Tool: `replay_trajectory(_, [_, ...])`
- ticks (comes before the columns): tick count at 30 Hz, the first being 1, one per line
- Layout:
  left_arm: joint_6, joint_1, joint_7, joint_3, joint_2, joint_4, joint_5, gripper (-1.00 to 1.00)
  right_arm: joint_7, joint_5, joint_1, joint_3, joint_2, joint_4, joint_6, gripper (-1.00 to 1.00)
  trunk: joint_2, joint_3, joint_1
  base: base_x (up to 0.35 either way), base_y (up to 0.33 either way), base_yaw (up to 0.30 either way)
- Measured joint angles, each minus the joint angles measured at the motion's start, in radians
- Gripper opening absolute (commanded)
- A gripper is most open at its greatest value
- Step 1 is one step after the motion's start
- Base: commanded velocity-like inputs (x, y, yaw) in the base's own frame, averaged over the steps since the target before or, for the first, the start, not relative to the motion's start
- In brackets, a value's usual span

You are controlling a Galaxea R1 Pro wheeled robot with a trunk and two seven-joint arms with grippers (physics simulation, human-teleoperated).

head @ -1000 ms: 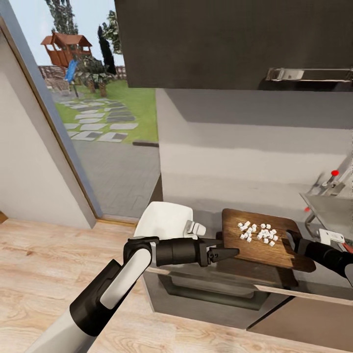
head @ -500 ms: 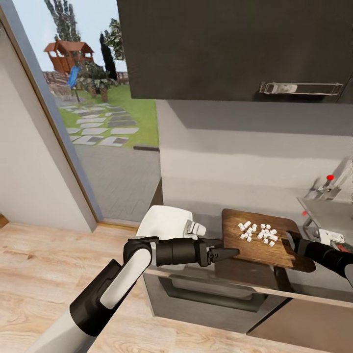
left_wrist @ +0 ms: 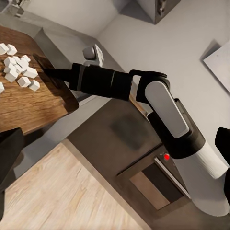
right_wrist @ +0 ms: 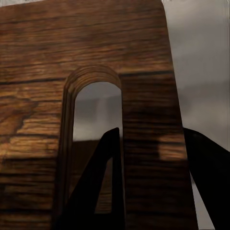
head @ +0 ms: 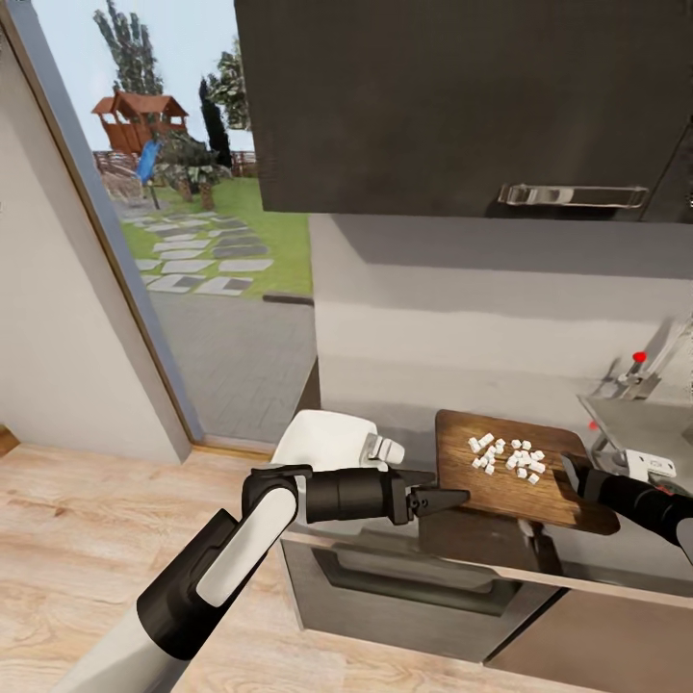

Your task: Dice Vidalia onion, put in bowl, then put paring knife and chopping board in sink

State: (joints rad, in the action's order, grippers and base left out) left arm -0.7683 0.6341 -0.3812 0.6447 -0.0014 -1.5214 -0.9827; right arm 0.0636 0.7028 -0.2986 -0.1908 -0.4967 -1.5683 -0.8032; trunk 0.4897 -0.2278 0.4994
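With right claw gripping chopping board

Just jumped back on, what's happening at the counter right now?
The onion is already diced: pale bits sit on the chopping board. The right claw grips the board's handle end, one finger through the slot. The left claw is at the opposite end, beside the white bowl. Nothing is in the bowl yet.

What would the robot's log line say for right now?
right tool: shut on chopping board, finger through slot | left tool: open, at board's other end | diced onion: on board | bowl: beside board
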Motion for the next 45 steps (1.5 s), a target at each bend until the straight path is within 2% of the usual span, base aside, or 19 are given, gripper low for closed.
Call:
replay_trajectory(3, [0.000,0.000,0.000,0.000,0.000,0.000,0.000,1.00,0.000,0.000,0.000,0.001,0.000,0.000,0.000,-1.00,-0.021,0.014,-0.012,0.000,0.000,0.000])
replay_trajectory(8, [-0.002,0.000,-0.004,-0.005,0.003,0.001,-0.001,1.00,0.000,-0.001,0.000,0.000,0.000,0.000,0.000,-1.00,-0.021,0.022,-0.012,0.000,0.000,0.000])
replay_trajectory(12, [-0.091,0.000,-0.069,-0.016,0.016,-0.001,-0.049,1.00,0.000,-0.001,0.000,-0.001,0.000,0.000,0.000,-1.00,-0.022,0.023,-0.012,0.000,0.000,0.000])
replay_trajectory(14, [-0.124,0.000,-0.133,-0.045,0.041,-0.003,-0.070,1.00,0.000,-0.001,0.000,-0.001,0.000,0.000,0.000,-1.00,-0.022,0.023,-0.012,0.000,0.000,0.000])
replay_trajectory(16, [-0.137,0.000,-0.210,-0.094,0.086,-0.004,-0.079,1.00,0.000,-0.001,0.000,-0.001,0.000,0.000,0.000,-1.00,-0.022,0.023,-0.012,0.000,0.000,0.000])
replay_trajectory(17, [-0.141,0.000,-0.268,-0.126,0.120,-0.005,-0.082,1.00,0.000,-0.001,0.000,-0.001,0.000,0.000,0.000,-1.00,-0.022,0.023,-0.012,0.000,0.000,0.000])
replay_trajectory(18, [-0.142,0.000,-0.289,-0.136,0.132,-0.005,-0.082,1.00,0.000,-0.001,0.000,-0.001,0.000,0.000,0.000,-1.00,-0.022,0.023,-0.012,0.000,0.000,0.000])
replay_trajectory(19, [-0.144,0.000,-0.347,-0.152,0.158,-0.007,-0.084,1.00,0.000,-0.001,0.000,-0.001,0.000,0.000,-0.001,-1.00,-0.022,0.023,-0.012,0.000,0.000,0.000])
replay_trajectory(23, [-0.146,0.000,-0.463,-0.168,0.205,-0.010,-0.084,1.00,0.000,-0.001,0.000,-0.001,0.000,0.000,0.000,-1.00,-0.022,0.023,-0.012,0.000,0.000,0.000])
replay_trajectory(26, [-0.146,0.000,-0.549,-0.177,0.275,-0.011,-0.088,1.00,0.000,-0.001,-0.001,-0.001,0.000,0.000,0.000,-1.00,-0.022,0.023,-0.012,0.000,0.000,0.000])
replay_trajectory(28, [-0.141,0.000,-0.609,-0.207,0.358,-0.011,-0.120,1.00,0.000,-0.001,0.000,-0.001,0.000,0.000,0.000,-1.00,-0.022,0.023,-0.012,0.000,0.018,0.000])
replay_trajectory(29, [-0.133,0.000,-0.650,-0.221,0.420,-0.011,-0.152,1.00,0.000,-0.003,0.000,-0.001,0.000,0.000,-0.001,-1.00,-0.022,0.023,-0.012,0.000,0.121,0.000])
replay_trajectory(31, [-0.103,-0.001,-0.694,-0.230,0.511,-0.010,-0.195,1.00,0.000,-0.002,0.000,-0.001,0.000,0.000,-0.001,-1.00,-0.022,0.023,-0.012,0.000,0.210,0.000])
replay_trajectory(33, [-0.054,-0.002,-0.717,-0.234,0.592,-0.007,-0.243,1.00,0.000,-0.001,0.000,-0.001,0.000,0.001,-0.001,-1.00,-0.022,0.023,-0.012,0.000,0.268,0.000])
replay_trajectory(35, [-0.008,-0.002,-0.724,-0.235,0.653,-0.004,-0.302,1.00,0.000,0.000,0.000,-0.001,0.000,0.001,-0.005,-1.00,-0.022,0.023,-0.012,0.000,0.293,0.000])
replay_trajectory(37, [0.024,-0.002,-0.726,-0.236,0.685,0.000,-0.347,1.00,0.000,0.000,0.000,-0.001,0.000,0.001,-0.007,-1.00,-0.022,0.023,-0.012,0.000,0.302,0.000])
replay_trajectory(39, [0.038,-0.002,-0.726,-0.236,0.699,0.003,-0.367,1.00,0.000,-0.001,0.000,-0.001,0.000,0.001,-0.008,-1.00,-0.022,0.023,-0.012,0.000,0.308,0.000])
replay_trajectory(45, [0.047,-0.002,-0.723,-0.236,0.708,0.012,-0.378,1.00,0.000,-0.002,0.000,-0.001,0.000,0.001,-0.008,-1.00,-0.022,0.023,-0.012,0.000,0.310,0.000])
